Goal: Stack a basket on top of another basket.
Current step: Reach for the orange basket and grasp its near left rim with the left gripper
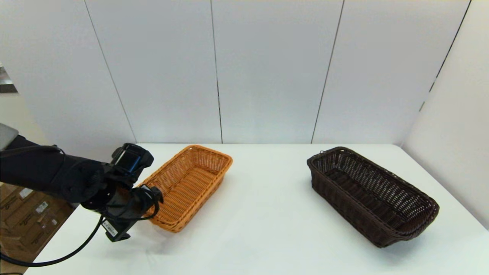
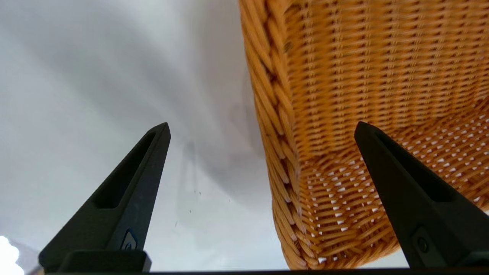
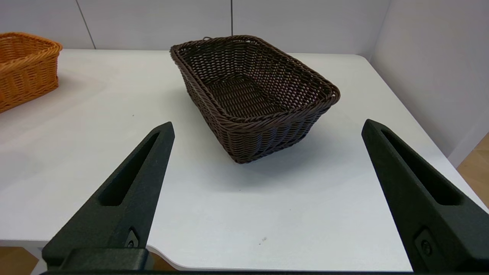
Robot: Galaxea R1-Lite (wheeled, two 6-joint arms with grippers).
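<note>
The orange-tan basket (image 1: 187, 185) lies on the left of the white table (image 1: 267, 217). The dark brown basket (image 1: 372, 194) lies on the right, well apart from it. My left gripper (image 1: 153, 206) is at the orange basket's near-left corner. In the left wrist view this gripper (image 2: 261, 130) is open and straddles the braided rim (image 2: 273, 99), one finger (image 2: 130, 183) outside the wall, the other (image 2: 401, 183) inside. My right gripper (image 3: 267, 128) is open and empty, held back off the table's front edge, facing the dark basket (image 3: 252, 91). It does not show in the head view.
White wall panels stand behind the table, and a side wall (image 1: 454, 133) runs along its right edge. Cardboard boxes (image 1: 23, 217) lie on the floor to the left. Bare tabletop stretches between the two baskets. The orange basket (image 3: 23, 65) also shows far off in the right wrist view.
</note>
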